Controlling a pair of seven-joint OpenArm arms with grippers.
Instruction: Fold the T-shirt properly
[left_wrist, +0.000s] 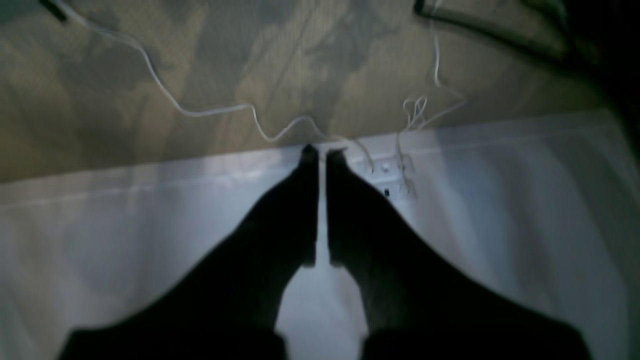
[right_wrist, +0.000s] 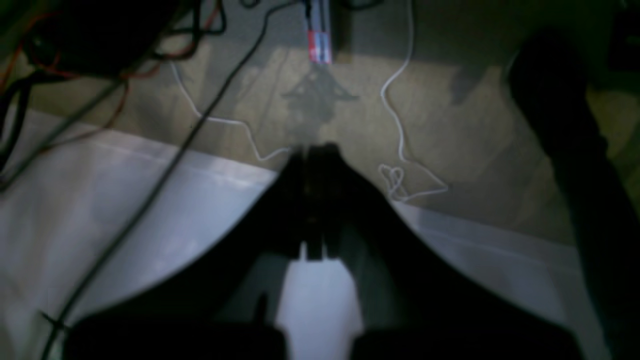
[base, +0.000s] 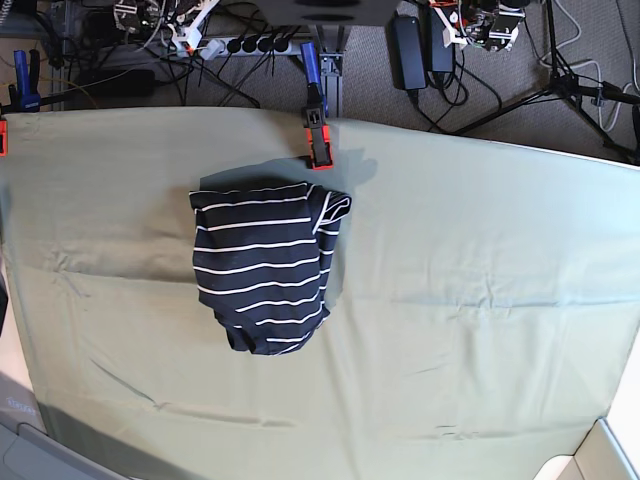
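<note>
The T-shirt (base: 262, 265), dark navy with thin white stripes, lies folded into a compact bundle on the pale green cloth (base: 480, 300), left of centre in the base view. Neither arm appears in that view, and the T-shirt is out of both wrist views. My left gripper (left_wrist: 322, 152) is shut with nothing in it, its dark fingers pointing at the edge of a white surface (left_wrist: 500, 200). Nothing is held in my right gripper (right_wrist: 314, 150) either; it is shut and hangs over a similar white edge (right_wrist: 125, 200) with carpet beyond.
An orange and black clamp (base: 318, 140) pins the cloth at the far edge just behind the T-shirt, and a blue clamp (base: 22, 80) stands at far left. White cables (left_wrist: 210, 112) trail over the carpet. A dark upright shape (right_wrist: 575, 125) stands right of my right gripper.
</note>
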